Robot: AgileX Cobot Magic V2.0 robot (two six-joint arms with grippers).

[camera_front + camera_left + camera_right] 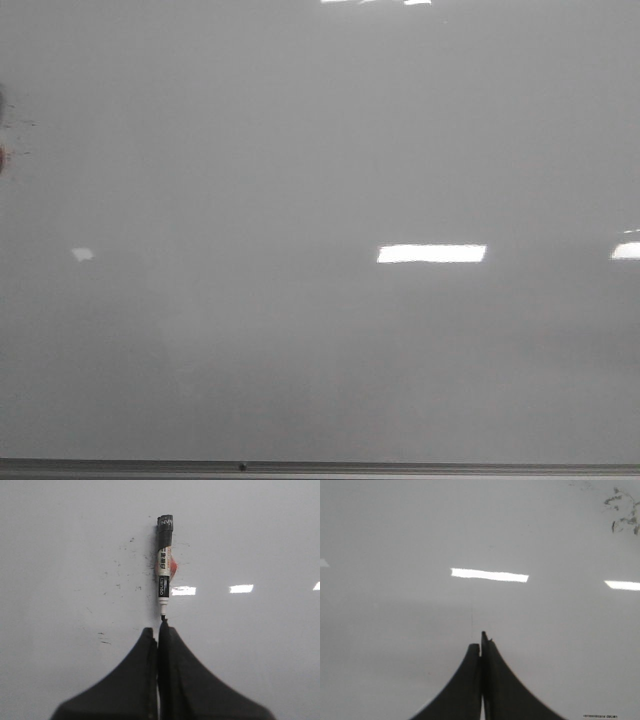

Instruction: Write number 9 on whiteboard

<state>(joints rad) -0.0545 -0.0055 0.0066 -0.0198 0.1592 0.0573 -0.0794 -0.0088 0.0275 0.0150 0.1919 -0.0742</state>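
Left gripper (160, 630): fingers pressed together, gripping nothing, pointing at the marker (164, 560), whose tip lies just beyond the fingertips. The marker rests flat on the whiteboard (260, 535), cap end away, among faint ink specks. Right gripper (481, 642): fingers likewise together and holding nothing, over bare board. No written digit shows; a grey rail (400, 467) borders the board's near edge.

Matte black, tapered pincer (161, 630) fingers (125, 680)

Bright rectangular ceiling-light reflections (431, 254) gleam across an otherwise plain grey view.
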